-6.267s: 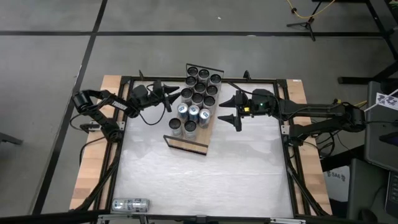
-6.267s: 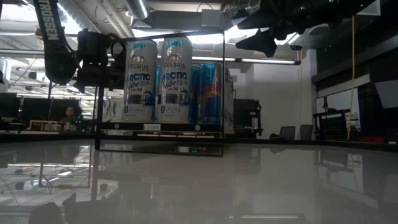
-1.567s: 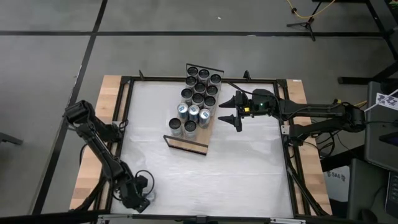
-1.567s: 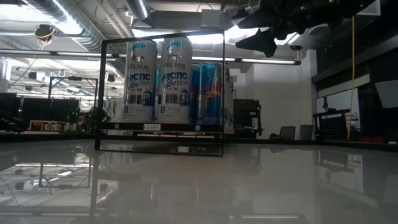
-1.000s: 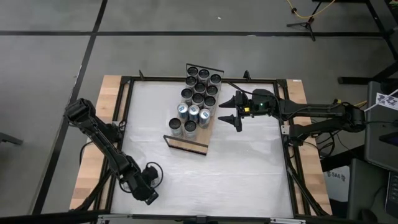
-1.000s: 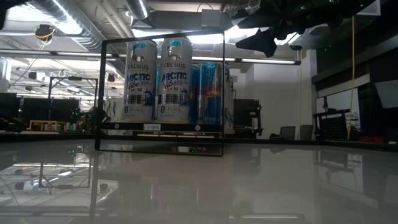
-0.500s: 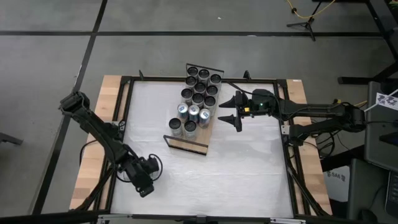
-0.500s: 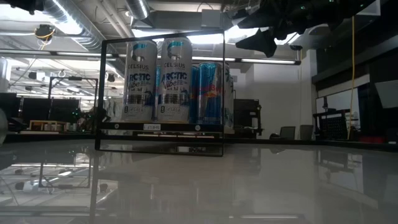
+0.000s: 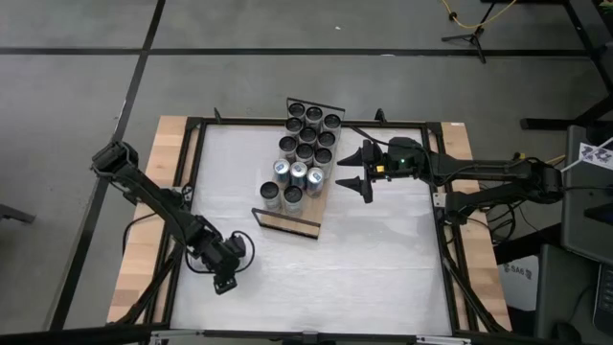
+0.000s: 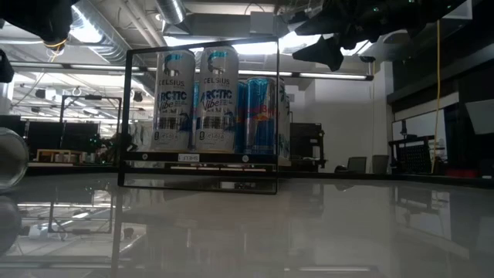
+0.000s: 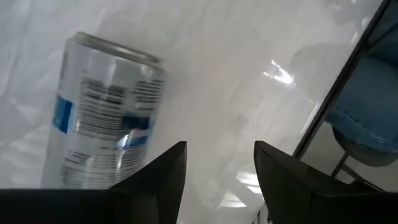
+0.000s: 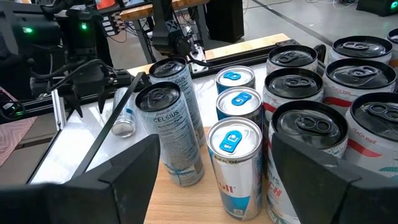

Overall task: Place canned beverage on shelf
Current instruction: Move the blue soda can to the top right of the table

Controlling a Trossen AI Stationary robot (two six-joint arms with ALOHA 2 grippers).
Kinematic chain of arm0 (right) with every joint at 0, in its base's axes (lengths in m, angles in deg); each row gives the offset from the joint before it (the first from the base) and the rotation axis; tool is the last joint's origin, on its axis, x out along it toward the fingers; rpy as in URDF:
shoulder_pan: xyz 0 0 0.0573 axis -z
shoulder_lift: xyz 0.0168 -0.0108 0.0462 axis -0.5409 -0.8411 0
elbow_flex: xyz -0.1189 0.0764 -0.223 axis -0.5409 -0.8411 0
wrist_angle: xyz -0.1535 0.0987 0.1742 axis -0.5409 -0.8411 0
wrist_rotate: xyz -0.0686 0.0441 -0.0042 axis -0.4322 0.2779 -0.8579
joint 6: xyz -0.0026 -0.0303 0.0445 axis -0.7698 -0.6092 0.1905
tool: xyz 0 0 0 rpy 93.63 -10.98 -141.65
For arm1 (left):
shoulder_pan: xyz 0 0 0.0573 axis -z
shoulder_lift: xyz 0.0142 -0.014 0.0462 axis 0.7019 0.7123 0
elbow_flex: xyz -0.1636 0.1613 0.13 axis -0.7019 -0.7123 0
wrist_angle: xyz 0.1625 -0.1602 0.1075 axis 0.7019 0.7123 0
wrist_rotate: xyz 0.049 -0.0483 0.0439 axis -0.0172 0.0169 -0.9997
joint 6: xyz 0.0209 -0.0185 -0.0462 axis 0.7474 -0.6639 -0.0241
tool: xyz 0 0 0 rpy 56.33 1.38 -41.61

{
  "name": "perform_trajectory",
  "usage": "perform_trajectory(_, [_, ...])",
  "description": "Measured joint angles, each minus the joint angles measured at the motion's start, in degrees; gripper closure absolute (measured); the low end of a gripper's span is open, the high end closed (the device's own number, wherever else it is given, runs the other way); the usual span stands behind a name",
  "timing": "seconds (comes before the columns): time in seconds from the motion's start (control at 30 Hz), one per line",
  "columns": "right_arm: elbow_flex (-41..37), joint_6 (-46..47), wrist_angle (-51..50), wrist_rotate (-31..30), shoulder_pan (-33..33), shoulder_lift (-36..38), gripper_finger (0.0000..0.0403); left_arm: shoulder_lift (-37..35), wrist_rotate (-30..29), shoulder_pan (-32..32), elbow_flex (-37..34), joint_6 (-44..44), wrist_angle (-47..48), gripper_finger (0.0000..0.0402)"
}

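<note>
At the near-left of the bench (image 9: 383, 278), with the left end effector (image 9: 226, 271) beside a clear can (image 11: 102, 137) lying sideways: carry high, turn upright, set down on the shelf's (image 9: 287, 222) bare near end, clear of the wide-open right end effector (image 9: 356, 169).

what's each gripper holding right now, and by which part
The left gripper holds nothing: the silver can sits close beside it. The right gripper, open by the shelf, holds nothing.

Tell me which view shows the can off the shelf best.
Left wrist view: the can looms large, label visible. Right wrist view shows it small; low view, only its end; high view, nothing.
</note>
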Motion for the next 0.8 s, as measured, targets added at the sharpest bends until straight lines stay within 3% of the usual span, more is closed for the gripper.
perform_trajectory(0.13, [0.0, 0.0, 0.01, 0.0, 0.0, 0.0, 0.01, 0.0, 0.72, -0.17, 0.0, 1.42, 0.17, 0.0202])
perform_trajectory(0.47, [0.0, 0.0, 0.0, 0.0, 0.0, 0.0, 0.01, 0.0, 2.01, -0.83, 0.0, 1.65, 5.29, 0.0093])
perform_trajectory(0.8, [0.0, 0.02, 0.02, 0.0, 0.01, 0.0, 0.01, -6.49, -4.04, -0.69, 0.0, 4.4, 6.45, 0.0082])
